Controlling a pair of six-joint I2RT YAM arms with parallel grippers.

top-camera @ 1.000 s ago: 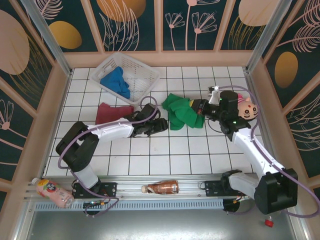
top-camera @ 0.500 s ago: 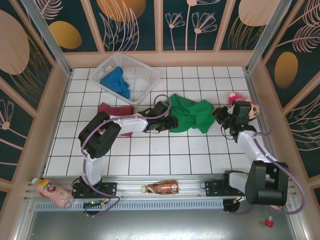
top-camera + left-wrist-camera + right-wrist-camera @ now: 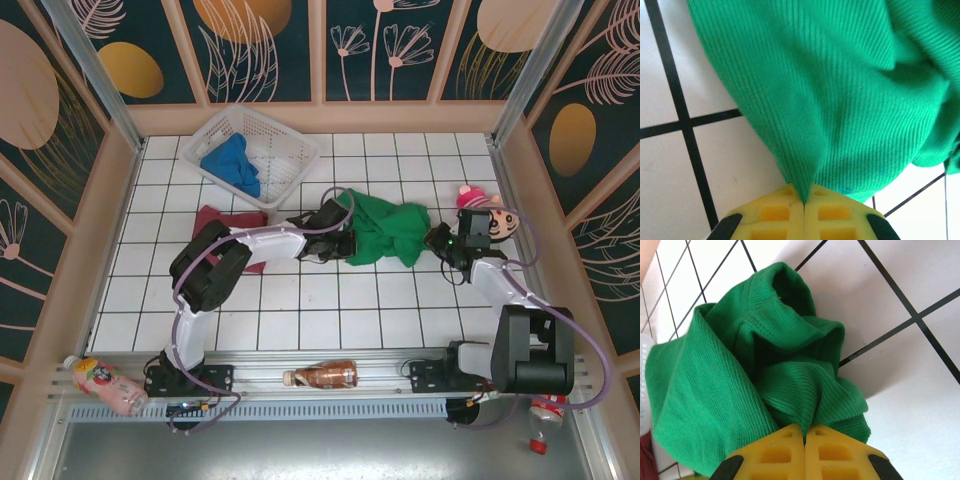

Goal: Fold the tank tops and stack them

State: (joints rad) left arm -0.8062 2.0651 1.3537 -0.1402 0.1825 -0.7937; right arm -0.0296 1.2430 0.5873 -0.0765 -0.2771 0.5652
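Left of centre, the left gripper [image 3: 345, 243] has slid forward to the green tank top [image 3: 390, 230] and snapped shut on its left edge. A second ago it sat open and short of the cloth. The right arm has meanwhile drawn back toward the right wall, pulling the top from a tight bunch into a wider, still rumpled spread.

At the near edge, a brown bottle [image 3: 322, 375] and a pink bottle [image 3: 105, 385] lie on the rail, away from the work.

In mid-table the green tank top hangs between the two arms. In the left wrist view the left gripper [image 3: 804, 202] has its yellow pads pressed together, with a ridge of ribbed green cloth [image 3: 840, 100] pinched between them. The right gripper [image 3: 437, 240] is likewise clenched: its wrist view shows it [image 3: 804, 432] biting a thick fold of the same top [image 3: 715, 390].

With both ends now held, the top looks ready to be pulled flat on the white tiled table [image 3: 330, 300] before folding.

Partly hidden beneath the left arm, the maroon tank top [image 3: 222, 222] lies in a compact rectangle, apparently already folded. A pink doll [image 3: 485, 215] sits by the right wall.

Farthest back, the blue tank top [image 3: 232, 163] lies crumpled inside the white basket [image 3: 300, 150], so it is judged still to be done.
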